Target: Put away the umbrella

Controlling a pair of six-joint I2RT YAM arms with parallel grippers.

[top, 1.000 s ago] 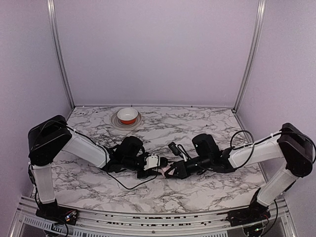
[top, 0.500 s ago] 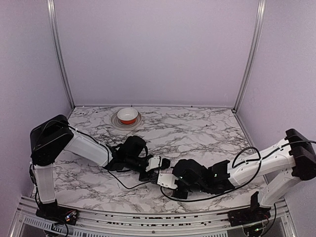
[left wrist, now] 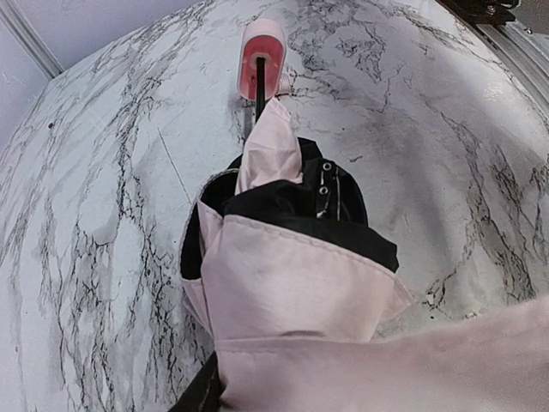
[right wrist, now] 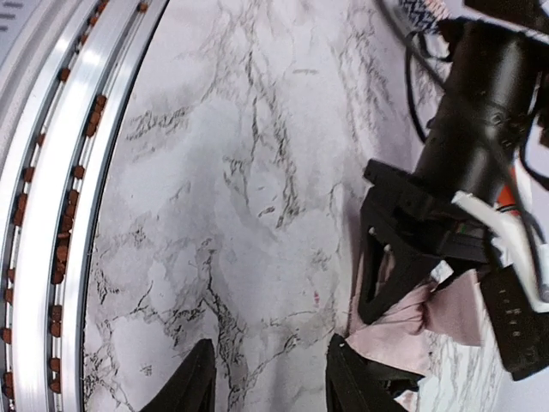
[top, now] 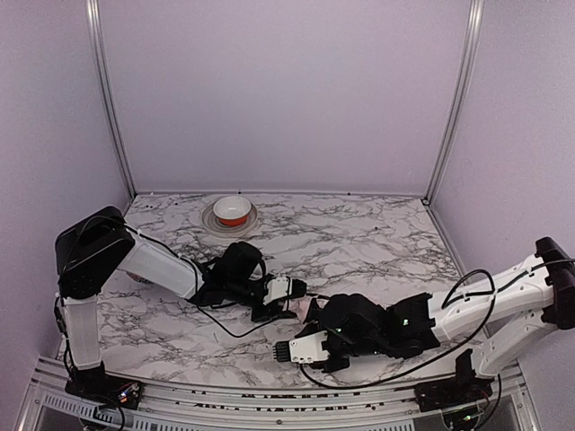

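- The umbrella [left wrist: 283, 283] is found near the middle of the marble table [top: 359, 233], a bit toward the front.
- Its pale pink cloth is bunched up, and some black lining can be seen.
- The cloth end is pinched in the left gripper [top: 286, 299], so the umbrella is held by the left arm.
- A thin black shaft [left wrist: 259, 94] runs straight out from the cloth to the small pink handle knob [left wrist: 262, 56].
- The knob seems to be resting on the table.
- The long line of the umbrella is laid across the table, with the knob end pointed away from the left gripper and toward the right arm's side.
- The right gripper [right wrist: 270, 343] is spread apart, and nothing is held in it.
- It is set low over the table, just in front of the umbrella and nearer the metal rail [right wrist: 51, 172].
- The umbrella is touched by the left gripper, and the right one is close beside it.
- The table top is flat and smooth.
- A small bowl [top: 233, 210] on a plate is far off at the back.
- Plenty of room is left around the umbrella.
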